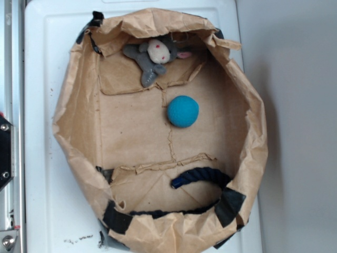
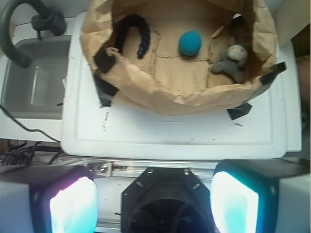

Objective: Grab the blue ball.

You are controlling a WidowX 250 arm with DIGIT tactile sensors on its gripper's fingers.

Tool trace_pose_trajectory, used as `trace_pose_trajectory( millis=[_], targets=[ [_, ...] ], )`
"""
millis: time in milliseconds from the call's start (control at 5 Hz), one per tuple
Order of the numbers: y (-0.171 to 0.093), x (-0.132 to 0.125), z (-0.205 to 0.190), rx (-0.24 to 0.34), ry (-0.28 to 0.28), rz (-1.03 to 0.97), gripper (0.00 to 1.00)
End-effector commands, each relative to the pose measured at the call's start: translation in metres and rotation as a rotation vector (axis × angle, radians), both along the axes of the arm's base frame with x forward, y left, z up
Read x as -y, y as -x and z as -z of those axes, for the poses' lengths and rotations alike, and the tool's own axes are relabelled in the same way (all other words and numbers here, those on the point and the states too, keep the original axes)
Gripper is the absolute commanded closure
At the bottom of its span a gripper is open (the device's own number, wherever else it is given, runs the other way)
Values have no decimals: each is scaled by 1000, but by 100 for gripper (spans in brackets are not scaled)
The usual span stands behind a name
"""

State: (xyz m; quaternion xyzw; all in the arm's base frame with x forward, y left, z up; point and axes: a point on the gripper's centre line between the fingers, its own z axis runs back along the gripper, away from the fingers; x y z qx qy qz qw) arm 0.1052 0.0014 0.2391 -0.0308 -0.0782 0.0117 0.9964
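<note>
The blue ball [image 1: 183, 111] is a small round teal ball lying on the floor of an open brown paper bag [image 1: 79, 132], right of centre. In the wrist view the blue ball [image 2: 190, 42] shows far off near the top, inside the paper bag [image 2: 160, 99]. My gripper [image 2: 154, 204] fills the bottom of the wrist view, well away from the bag and above the robot's black base. Its two glowing pads [image 2: 73, 208] stand wide apart with nothing between them. The gripper does not show in the exterior view.
A grey plush animal [image 1: 155, 57] lies at the bag's far end and a dark navy rope handle [image 1: 202, 176] curves along its near end. The bag sits on a white lid [image 2: 170, 131]. A grey sink [image 2: 34, 82] and a black faucet [image 2: 19, 29] stand at the left.
</note>
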Motion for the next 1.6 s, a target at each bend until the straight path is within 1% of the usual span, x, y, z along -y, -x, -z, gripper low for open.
trace_pose_trajectory(
  millis=[0,200,400,600,800,1400],
  targets=[
    [-54,-6,28,-79,0,7,0],
    [-94,3,46,-111,10,-2,0],
    [-116,4,63,-119,14,-9,0],
    [-66,-26,78,-101,17,22,0],
    [-20,-48,92,-173,92,151,0],
    [-20,-48,92,-173,92,151,0]
  ],
)
